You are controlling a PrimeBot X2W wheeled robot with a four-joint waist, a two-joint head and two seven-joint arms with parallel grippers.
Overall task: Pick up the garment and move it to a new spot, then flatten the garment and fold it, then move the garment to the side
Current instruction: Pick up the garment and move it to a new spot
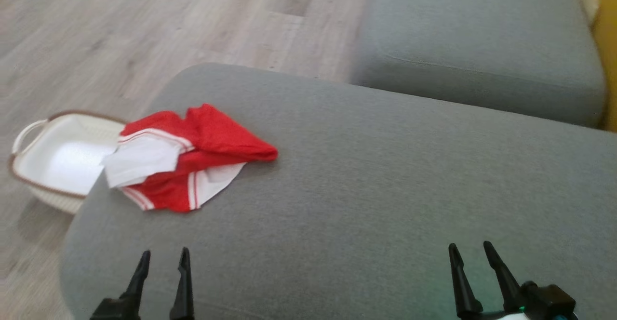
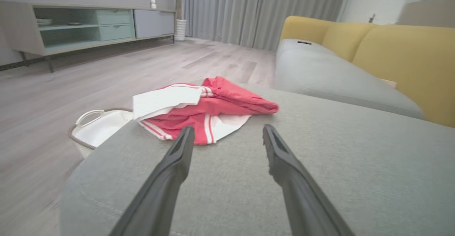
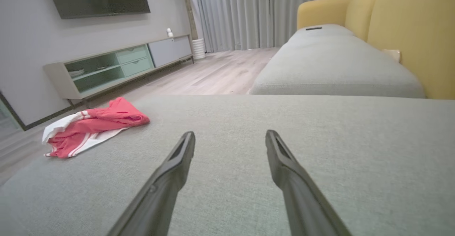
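A crumpled red garment (image 1: 207, 146) with white panels and white stripes lies on the left part of the grey cushion (image 1: 366, 185), close to its left edge. My left gripper (image 1: 164, 257) stands open just in front of it, nothing between its fingers. In the left wrist view the garment (image 2: 213, 108) sits straight ahead of the open left gripper (image 2: 227, 134). My right gripper (image 1: 470, 252) is open too, far to the right over bare cushion. From the right wrist the garment (image 3: 96, 125) lies off to the left of the open right gripper (image 3: 230, 138).
A white basket (image 1: 62, 158) with a brown rim stands on the wooden floor (image 1: 144, 35) beside the cushion's left edge. A second grey seat cushion (image 1: 482, 45) lies behind, with a yellow backrest (image 2: 391, 47). A low TV cabinet (image 3: 117, 65) stands against the far wall.
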